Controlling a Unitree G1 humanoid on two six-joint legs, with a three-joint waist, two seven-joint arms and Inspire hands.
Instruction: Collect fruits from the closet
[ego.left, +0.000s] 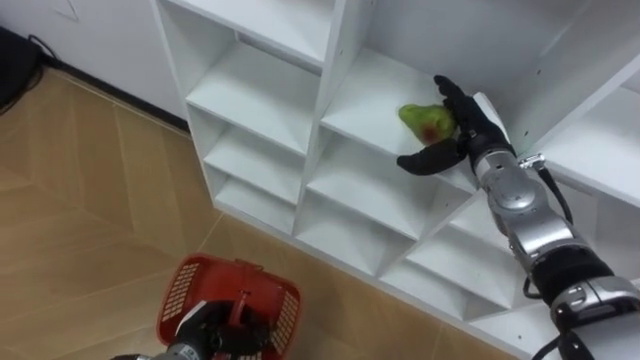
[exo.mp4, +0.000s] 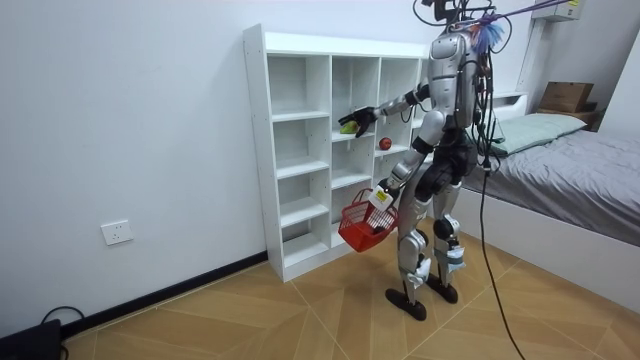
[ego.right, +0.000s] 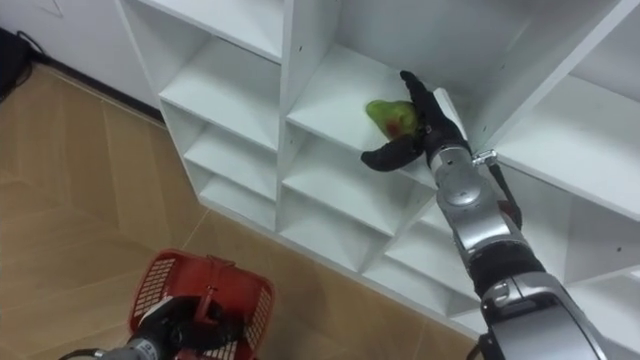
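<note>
Red basket (ego.left: 180, 290): low before the closet (ego.left: 330, 60), left hand (ego.left: 205, 335) curled round its handle.
Right hand (ego.left: 470, 125): inside the closet's middle column, fingers straight, thumb spread wide, not closed.
Green fruit (ego.left: 424, 120): on that closet shelf, between fingers and thumb, apparently lying along the shelf's front edge.

The shelf unit's (ego.left: 260, 100) compartments stand open-fronted. Dividers (ego.left: 335, 60) wall in the right hand's (ego.left: 458, 125) compartment on both sides, with the pear (ego.left: 425, 120) near its front edge. The left hand's (ego.left: 205, 338) basket (ego.left: 188, 285) hangs well below.
</note>
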